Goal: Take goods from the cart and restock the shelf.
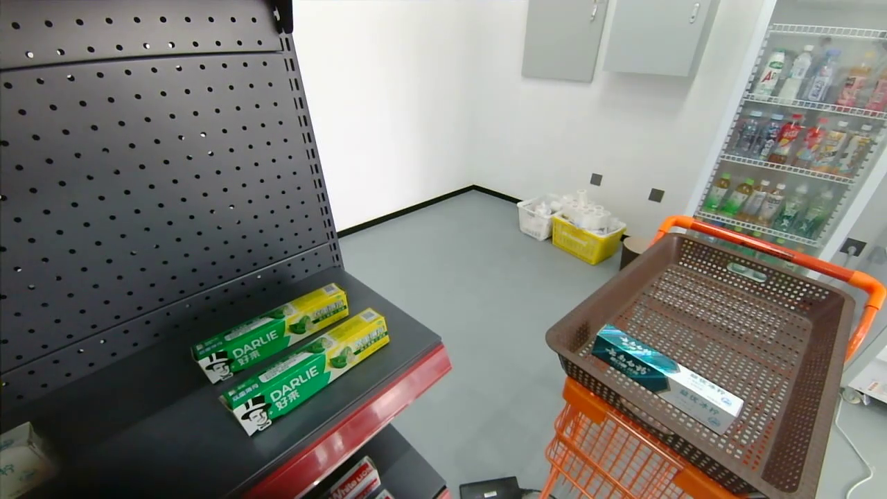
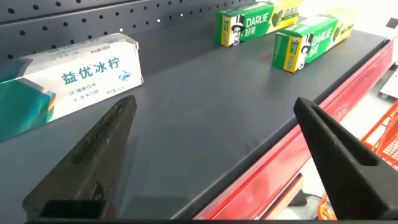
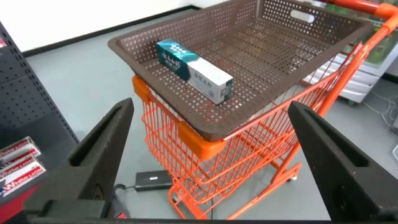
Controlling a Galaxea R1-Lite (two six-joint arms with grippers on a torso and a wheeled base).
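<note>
A teal-and-white toothpaste box (image 1: 666,378) (image 3: 194,70) lies in the brown perforated basket (image 1: 804,388) (image 3: 273,93) on top of the orange cart (image 1: 603,450) (image 3: 249,168). Two green-and-yellow toothpaste boxes (image 1: 270,332) (image 1: 305,371) lie side by side on the dark shelf (image 1: 173,430); they are also in the left wrist view (image 2: 255,20) (image 2: 308,42). Another white-and-teal box (image 2: 68,81) lies further along the shelf (image 2: 205,124). My left gripper (image 2: 214,162) hangs open over the shelf's front part, empty. My right gripper (image 3: 211,168) is open and empty, some way short of the cart.
A black pegboard back panel (image 1: 152,152) rises behind the shelf, whose front lip is red (image 1: 360,423). Lower shelf boxes (image 3: 18,165) sit below. A drinks fridge (image 1: 797,138) stands behind the cart. Yellow and white bins (image 1: 585,232) sit by the far wall. A black device (image 3: 152,180) lies on the floor.
</note>
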